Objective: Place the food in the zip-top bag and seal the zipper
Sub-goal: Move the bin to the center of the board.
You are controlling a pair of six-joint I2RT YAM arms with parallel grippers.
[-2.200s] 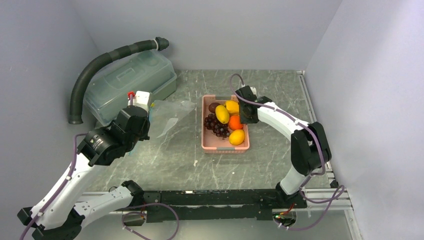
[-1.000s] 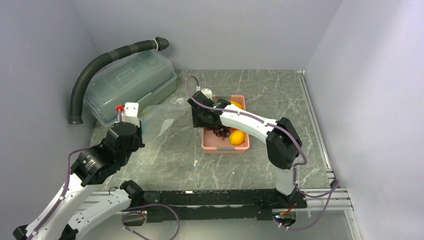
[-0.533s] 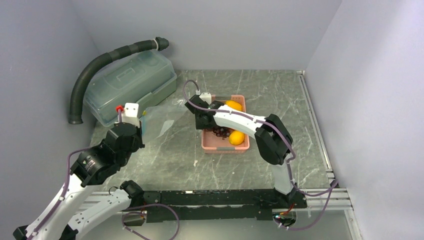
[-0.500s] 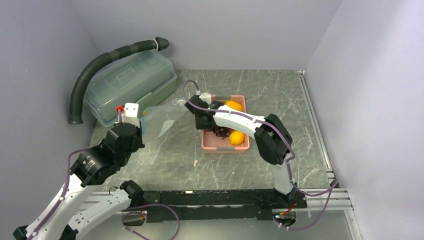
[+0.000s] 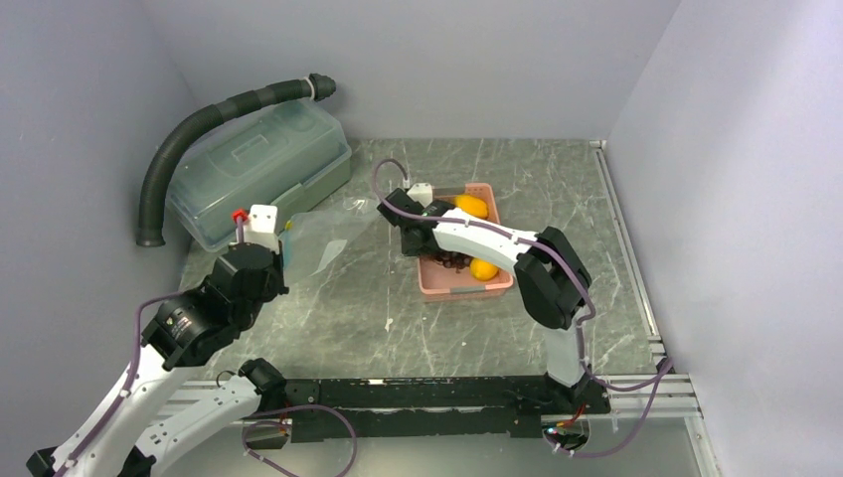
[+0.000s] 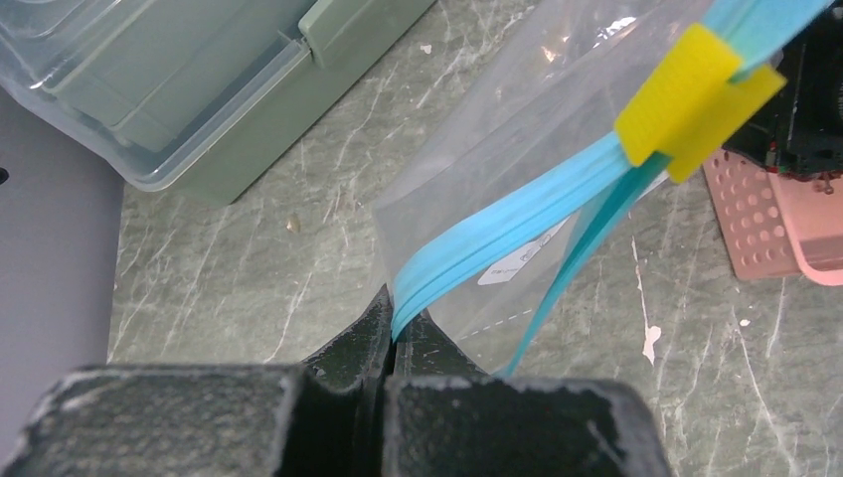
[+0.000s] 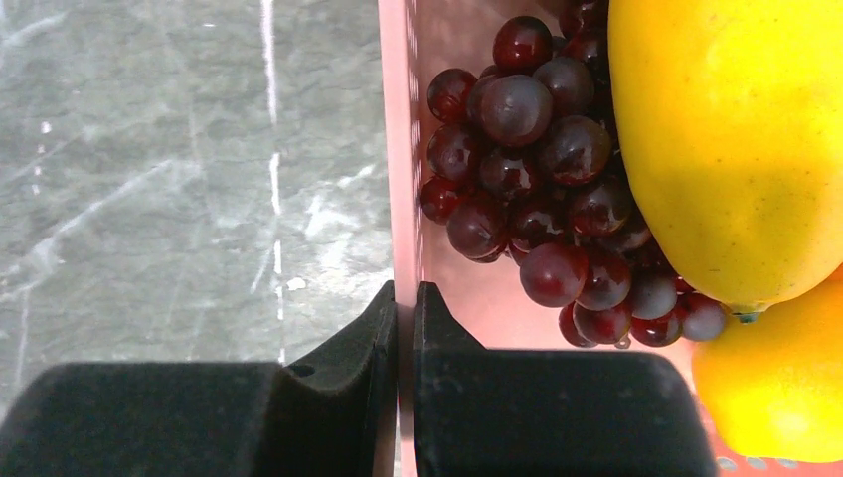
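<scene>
Overhead cam gives the big layout. There's the grey marble table, with the translucent lidded box at back left and a black hose arching behind it. The clear zip-top bag sits between that box and the pink basket, and it's honestly hard to make out against the stone from up there. From above I can't tell what either set of my jaws is doing, since the arms cover them.

The wrist cams sort that out. On the left wrist view my left gripper is clamped tight on the end of the teal zipper, with no gap between the fingers. Two teal strips run up from there to a yellow slider, the clear film spreads behind them, and a corner of the basket peeks in at the right edge.

On the right wrist view my right gripper is pinched on the basket's side wall, one finger outside over the table and one inside.

All the food I can see is in the basket. The grape bunch sits just inside that wall, touching a big yellow fruit, with another orange-yellow one in the corner below. Overhead, the grapes are only a dark patch half under my arm.
</scene>
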